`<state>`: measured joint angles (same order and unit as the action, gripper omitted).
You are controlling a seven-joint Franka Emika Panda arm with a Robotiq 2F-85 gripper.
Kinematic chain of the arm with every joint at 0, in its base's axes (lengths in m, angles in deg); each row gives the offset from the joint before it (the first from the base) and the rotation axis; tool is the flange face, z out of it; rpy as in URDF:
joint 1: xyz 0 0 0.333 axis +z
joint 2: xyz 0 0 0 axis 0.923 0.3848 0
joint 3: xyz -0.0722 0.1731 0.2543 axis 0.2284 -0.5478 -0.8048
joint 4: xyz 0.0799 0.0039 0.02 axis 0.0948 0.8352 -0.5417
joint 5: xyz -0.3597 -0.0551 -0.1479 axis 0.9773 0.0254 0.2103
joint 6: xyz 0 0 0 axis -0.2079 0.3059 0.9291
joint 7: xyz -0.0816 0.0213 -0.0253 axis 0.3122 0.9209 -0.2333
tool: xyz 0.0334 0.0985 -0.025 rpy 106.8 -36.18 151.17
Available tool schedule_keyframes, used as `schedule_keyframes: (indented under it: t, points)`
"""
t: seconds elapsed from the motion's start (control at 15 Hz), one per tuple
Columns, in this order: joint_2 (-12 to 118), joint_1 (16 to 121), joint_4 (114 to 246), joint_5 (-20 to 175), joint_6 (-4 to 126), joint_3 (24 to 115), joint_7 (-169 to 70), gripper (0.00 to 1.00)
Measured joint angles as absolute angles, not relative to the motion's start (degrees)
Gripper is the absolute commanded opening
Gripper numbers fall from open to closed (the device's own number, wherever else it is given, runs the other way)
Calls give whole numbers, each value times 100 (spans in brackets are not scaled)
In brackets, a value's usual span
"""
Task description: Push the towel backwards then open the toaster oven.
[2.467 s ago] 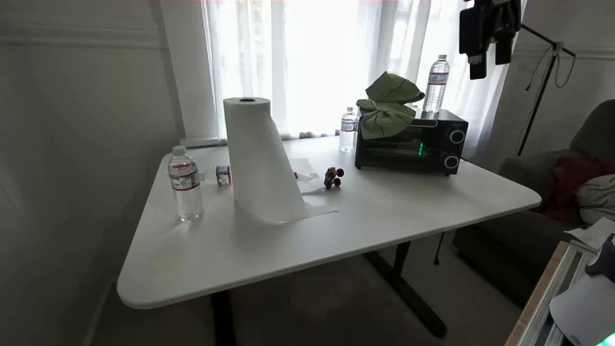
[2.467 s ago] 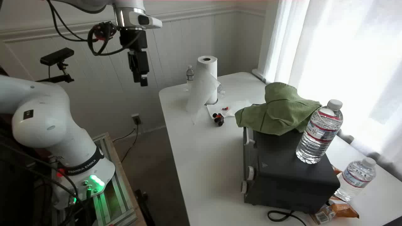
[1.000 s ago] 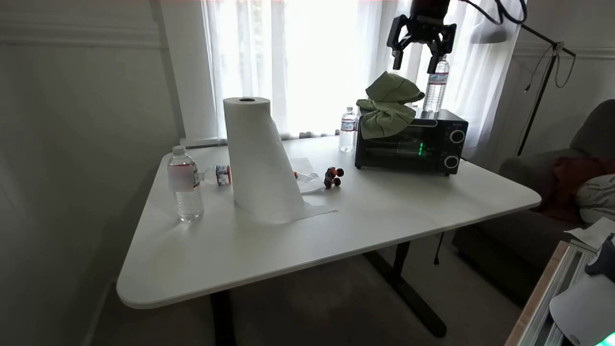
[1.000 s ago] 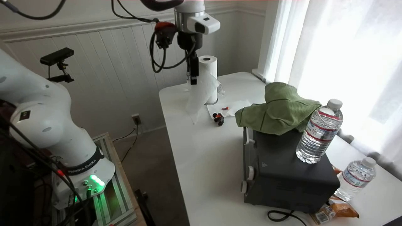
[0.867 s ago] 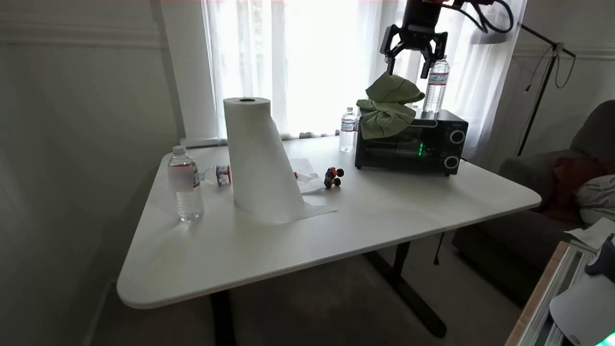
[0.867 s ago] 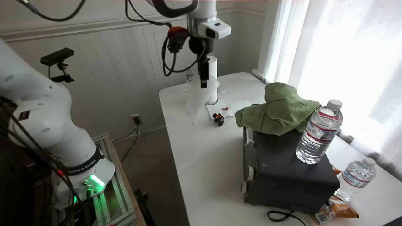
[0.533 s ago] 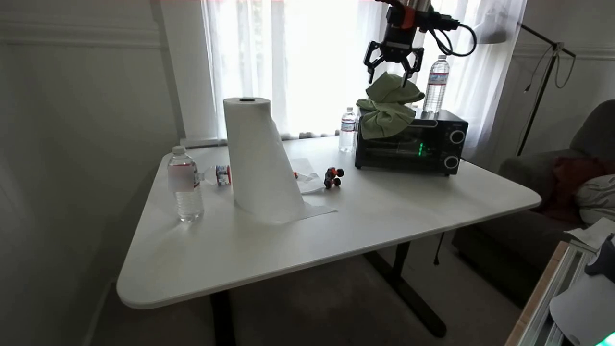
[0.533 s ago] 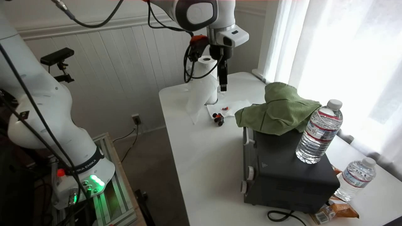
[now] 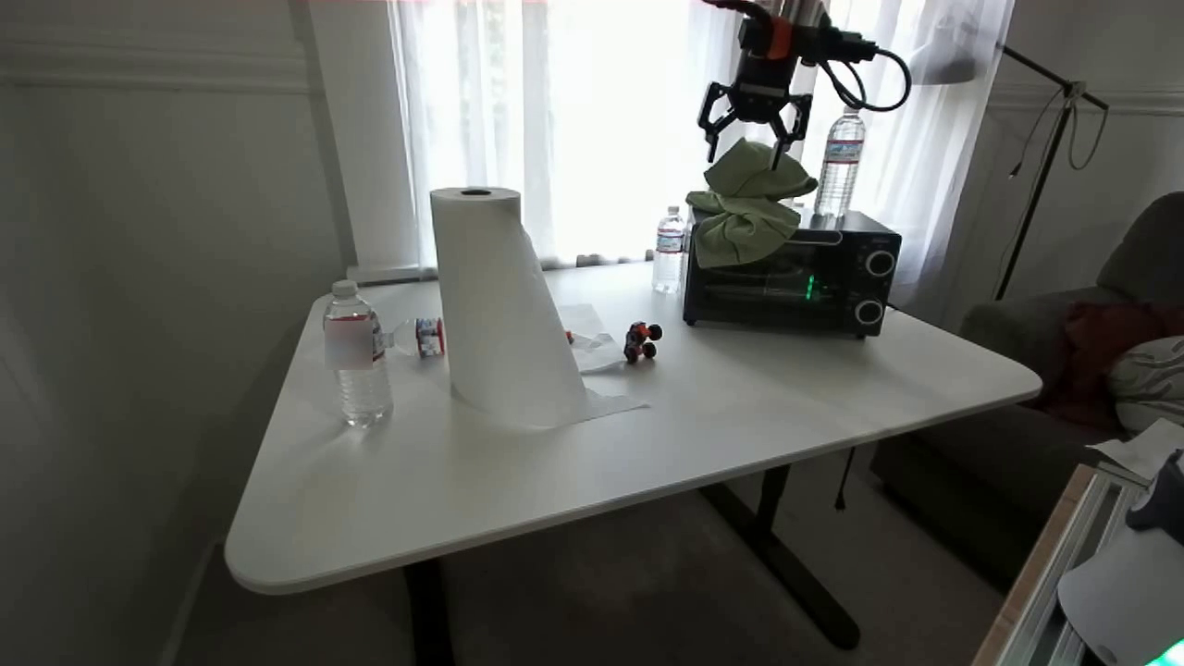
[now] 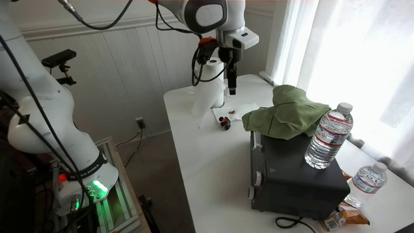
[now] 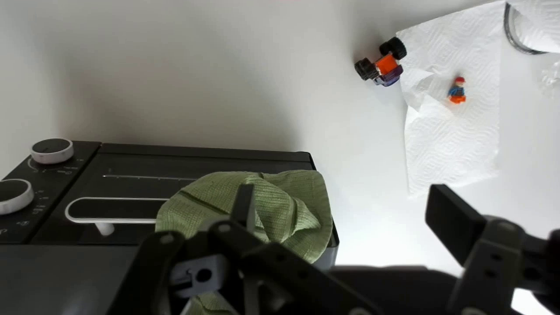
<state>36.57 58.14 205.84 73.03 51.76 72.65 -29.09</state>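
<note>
The green towel (image 9: 745, 231) lies bunched on the toaster oven, on its top and hanging over the front; it also shows in an exterior view (image 10: 288, 113) and the wrist view (image 11: 302, 183). The black toaster oven (image 9: 786, 301) stands with its door shut. Its handle (image 11: 131, 221) is partly covered by the towel. My gripper (image 9: 744, 159) is open and empty, pointing down, near the towel's upper fold. In an exterior view the gripper (image 10: 232, 93) is apart from the towel. In the wrist view one finger (image 11: 244, 205) overlaps the towel; no contact is visible.
A water bottle (image 10: 330, 136) stands on the oven beside the towel. Another bottle (image 10: 367, 183) and an orange bag (image 10: 347, 220) are behind the oven. A paper towel roll (image 9: 490, 305), toy truck (image 9: 638, 342) and bottle (image 9: 359, 370) are on the white table (image 9: 740, 407).
My gripper has turned and moved from well in front of the oven back to the towel, coming lower; it barely moved in the last half second. Towel and oven have not moved.
</note>
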Motion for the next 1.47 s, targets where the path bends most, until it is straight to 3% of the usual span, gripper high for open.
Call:
schedule_keyframes:
  t: [0.73, 0.93, 1.07, 1.2, 1.47]
  points:
    - [5064, 5857, 19757, 7780, 5554, 7568, -2061, 100]
    - [5348, 5889, 19513, 7929, 5554, 7673, -1892, 91]
    - [5488, 5929, 19388, 8035, 5544, 7756, -1805, 80]
    - [5593, 5966, 19295, 8124, 5509, 7825, -1750, 59]
    - [5722, 6016, 19136, 8189, 5327, 7889, -1675, 29]
